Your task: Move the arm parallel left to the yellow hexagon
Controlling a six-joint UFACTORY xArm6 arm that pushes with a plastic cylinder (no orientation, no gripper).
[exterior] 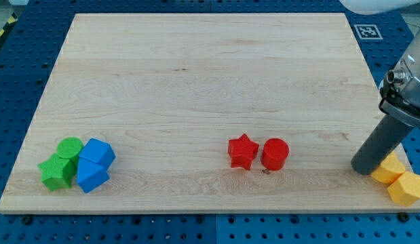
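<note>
Two yellow blocks sit at the board's bottom right corner: one (pixel 390 168) partly hidden behind my rod, and a yellow hexagon (pixel 406 188) just below and right of it. My rod comes down from the view's right edge. My tip (pixel 365 167) rests on the board touching the left side of the upper yellow block, up and left of the hexagon.
A red star (pixel 242 150) and a red cylinder (pixel 275 154) stand together at bottom centre. At bottom left sit a green cylinder (pixel 69 147), a green block (pixel 57 171) and two blue blocks (pixel 98 152) (pixel 91 176). The wooden board (pixel 196 68) lies on a blue perforated table.
</note>
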